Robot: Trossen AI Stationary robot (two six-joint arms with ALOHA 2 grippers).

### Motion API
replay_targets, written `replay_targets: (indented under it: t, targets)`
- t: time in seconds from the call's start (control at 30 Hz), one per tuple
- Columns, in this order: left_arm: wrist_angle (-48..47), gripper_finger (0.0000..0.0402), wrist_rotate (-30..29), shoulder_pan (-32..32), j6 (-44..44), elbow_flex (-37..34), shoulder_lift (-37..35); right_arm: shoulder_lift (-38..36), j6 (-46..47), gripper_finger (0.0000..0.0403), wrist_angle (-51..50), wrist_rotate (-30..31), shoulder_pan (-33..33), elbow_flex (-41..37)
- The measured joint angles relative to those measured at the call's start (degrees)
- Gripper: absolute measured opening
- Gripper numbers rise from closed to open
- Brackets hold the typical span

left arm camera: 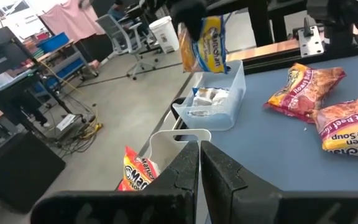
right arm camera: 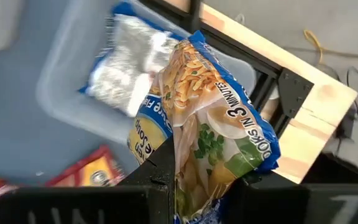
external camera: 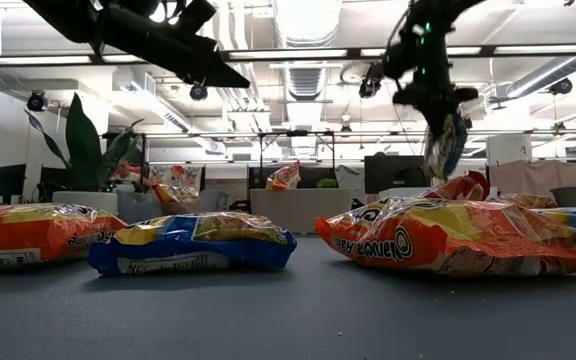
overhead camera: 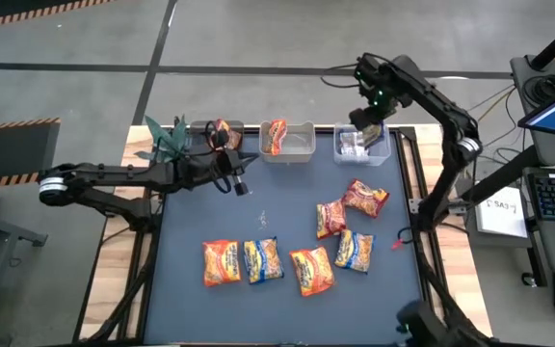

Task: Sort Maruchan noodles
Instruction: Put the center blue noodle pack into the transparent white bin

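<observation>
Right gripper: the right gripper (right arm camera: 194, 186) hangs above the right-hand bin (overhead camera: 363, 147) at the far edge of the table, its fingers pinched on a blue-and-yellow packet (right arm camera: 213, 124) that dangles upright over the bin.
Right-hand bin: clear plastic; one packet with its pale back up already lies inside (left arm camera: 209, 98).
Left gripper: the left gripper (left arm camera: 199, 163) is fully closed with nothing between its fingers, held over the far left part of the table near the middle bin (overhead camera: 288, 141).
Middle bin: holds one orange packet (overhead camera: 275, 136), leaning on its wall.
Left bin: the left bin (overhead camera: 222, 136) is partly hidden by the left arm; an orange packet shows in it.
Loose packets, front row: an orange one (overhead camera: 222, 262), a blue-and-yellow one (overhead camera: 263, 259) just beside it, another orange one (overhead camera: 311, 271), another blue-and-yellow one (overhead camera: 355, 250).
Loose packets, right of centre: two dark red ones (overhead camera: 365, 198) (overhead camera: 330, 219), touching.
Table: dark mat (overhead camera: 200, 222) with wooden edges.
</observation>
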Motion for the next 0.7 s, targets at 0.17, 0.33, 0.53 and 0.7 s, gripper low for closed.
replay_targets:
  t: [0.17, 0.33, 0.53, 0.7]
  targets:
    - [-0.52, 0.0000, -0.04, 0.00, 0.00, 0.00, 0.00, 4.83, -2.82, 0.0065, -0.12, 0.29, -3.84, -0.08]
    - [-0.79, 0.0000, -0.13, 0.00, 0.02, 0.00, 0.00, 7.97, -3.75, 0.0065, -0.95, 0.42, -5.80, -0.10]
    - [-0.85, 0.0000, -0.13, 0.00, 0.04, 0.00, 0.02, 9.75, -3.87, 0.0065, -1.24, 0.41, -6.12, -0.10]
    - [-0.85, 0.0000, -0.14, 0.00, 0.24, 0.00, 0.02, 10.76, -2.74, 0.0066, -1.13, 0.41, -6.12, -0.16]
